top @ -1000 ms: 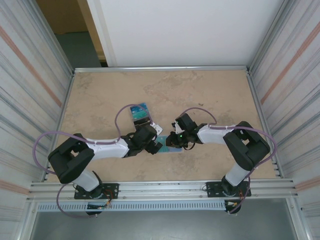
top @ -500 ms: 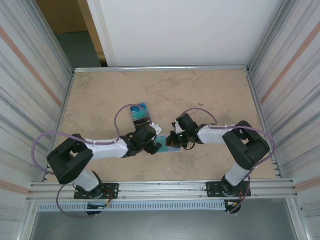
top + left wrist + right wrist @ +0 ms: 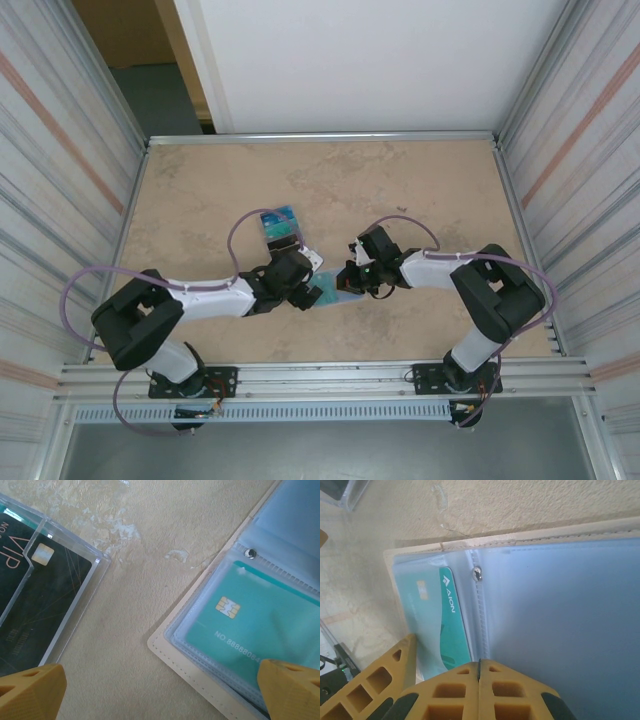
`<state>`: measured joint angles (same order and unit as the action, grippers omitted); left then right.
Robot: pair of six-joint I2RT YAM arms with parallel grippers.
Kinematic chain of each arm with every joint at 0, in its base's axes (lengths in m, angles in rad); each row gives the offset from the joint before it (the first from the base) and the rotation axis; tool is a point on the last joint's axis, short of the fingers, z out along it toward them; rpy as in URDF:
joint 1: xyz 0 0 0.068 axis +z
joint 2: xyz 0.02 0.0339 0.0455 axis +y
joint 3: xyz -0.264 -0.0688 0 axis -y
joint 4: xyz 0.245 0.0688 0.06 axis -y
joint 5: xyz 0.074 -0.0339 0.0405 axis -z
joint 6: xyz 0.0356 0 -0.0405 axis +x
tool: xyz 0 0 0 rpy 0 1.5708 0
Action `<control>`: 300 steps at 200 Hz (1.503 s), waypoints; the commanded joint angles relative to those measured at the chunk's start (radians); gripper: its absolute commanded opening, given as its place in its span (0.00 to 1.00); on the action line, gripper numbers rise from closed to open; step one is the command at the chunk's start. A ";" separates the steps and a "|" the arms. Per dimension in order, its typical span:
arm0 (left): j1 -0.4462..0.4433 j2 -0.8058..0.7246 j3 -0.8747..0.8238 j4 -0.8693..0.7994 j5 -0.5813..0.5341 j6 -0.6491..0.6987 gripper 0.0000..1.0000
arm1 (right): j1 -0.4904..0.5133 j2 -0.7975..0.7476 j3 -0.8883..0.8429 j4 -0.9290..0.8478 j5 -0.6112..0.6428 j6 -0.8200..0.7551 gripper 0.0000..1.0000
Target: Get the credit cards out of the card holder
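The beige card holder (image 3: 338, 293) lies open on the table between my two grippers. In the left wrist view its stitched edge (image 3: 177, 664) frames clear sleeves holding a teal credit card (image 3: 250, 625) with a gold chip. My left gripper (image 3: 161, 686) is open, hanging low over the holder's corner, with its right fingertip (image 3: 292, 690) above the sleeve. My right gripper (image 3: 479, 661) is shut. Its tips meet over the pale blue sleeve of the card holder (image 3: 545, 535), just right of the teal credit card (image 3: 454, 625). Nothing shows between those tips.
A clear plastic case (image 3: 50, 590) with a dark VIP card lies left of the holder, behind my left gripper (image 3: 303, 288) in the top view, where the case (image 3: 280, 228) shows. Metal rails edge the tan table (image 3: 420, 180).
My right gripper has closed its last bit and shifted slightly to the right over the holder. The left gripper has stayed open and nearly still.
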<state>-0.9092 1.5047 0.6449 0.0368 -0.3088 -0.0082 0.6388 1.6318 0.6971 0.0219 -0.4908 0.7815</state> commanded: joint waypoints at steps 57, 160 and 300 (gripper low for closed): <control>0.002 -0.112 -0.008 -0.063 -0.024 -0.057 0.99 | 0.035 -0.042 0.047 -0.089 0.053 -0.037 0.03; 0.016 -0.034 0.002 -0.106 -0.046 -0.087 0.99 | 0.070 0.047 0.140 -0.122 0.087 -0.069 0.12; 0.017 -0.006 0.010 -0.112 -0.047 -0.080 0.99 | 0.054 0.086 0.129 -0.105 0.081 -0.065 0.18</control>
<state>-0.8974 1.4818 0.6449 -0.0559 -0.3386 -0.0799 0.6998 1.6966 0.8192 -0.0799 -0.4156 0.7395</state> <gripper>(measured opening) 0.986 0.181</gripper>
